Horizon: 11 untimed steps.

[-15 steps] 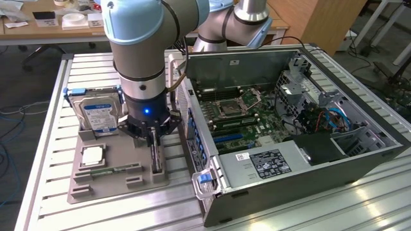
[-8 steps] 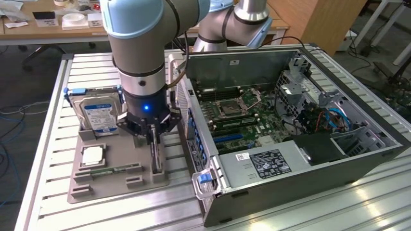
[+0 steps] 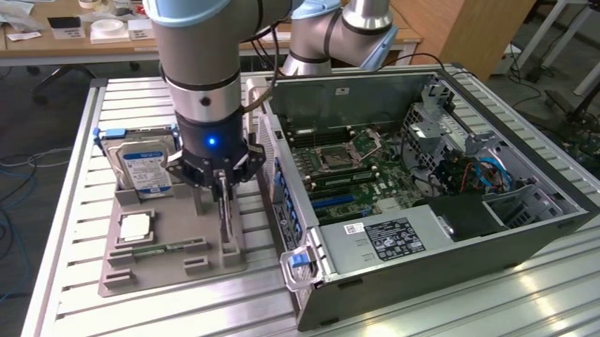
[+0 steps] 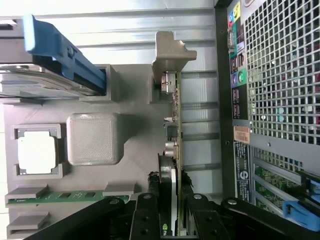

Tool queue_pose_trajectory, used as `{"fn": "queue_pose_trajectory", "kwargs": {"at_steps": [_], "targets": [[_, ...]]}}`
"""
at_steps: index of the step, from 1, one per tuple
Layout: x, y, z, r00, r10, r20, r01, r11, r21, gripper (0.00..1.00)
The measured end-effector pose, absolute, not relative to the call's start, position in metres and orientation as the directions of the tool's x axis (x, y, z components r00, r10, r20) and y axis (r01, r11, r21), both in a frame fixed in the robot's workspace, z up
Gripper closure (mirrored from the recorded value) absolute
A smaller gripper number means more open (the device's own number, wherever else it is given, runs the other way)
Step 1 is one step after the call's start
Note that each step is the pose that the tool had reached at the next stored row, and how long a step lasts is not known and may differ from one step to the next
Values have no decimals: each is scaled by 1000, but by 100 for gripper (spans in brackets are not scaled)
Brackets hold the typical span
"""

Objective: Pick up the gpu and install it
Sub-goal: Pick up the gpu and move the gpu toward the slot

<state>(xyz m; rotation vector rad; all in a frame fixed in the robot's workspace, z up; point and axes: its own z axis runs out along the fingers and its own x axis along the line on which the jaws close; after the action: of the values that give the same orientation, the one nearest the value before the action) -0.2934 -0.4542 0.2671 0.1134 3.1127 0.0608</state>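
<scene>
We see the gripper (image 3: pixel 221 188) clenched on the gpu (image 3: pixel 226 221), its fingers (image 4: pixel 147 212) pressed against both faces of one end. The card stands on edge in a slot of the grey tray (image 3: pixel 150 270), with its long axis running level along the tray, parallel to the computer case (image 3: pixel 422 260). The case wall sits just beside it on the exterior view's right, across a narrow strip of slatted table (image 3: pixel 258 210). The hard drive (image 3: pixel 140 165) stands well apart.
</scene>
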Motion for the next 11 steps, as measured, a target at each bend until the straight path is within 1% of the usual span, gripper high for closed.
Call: {"fn": "queue_pose_trajectory", "kwargs": {"at_steps": [4, 11], "targets": [[-293, -454, 277, -998, 64, -25, 63, 997, 40, 73], [-293, -454, 278, -998, 59, -25, 58, 998, 39, 73]]}}
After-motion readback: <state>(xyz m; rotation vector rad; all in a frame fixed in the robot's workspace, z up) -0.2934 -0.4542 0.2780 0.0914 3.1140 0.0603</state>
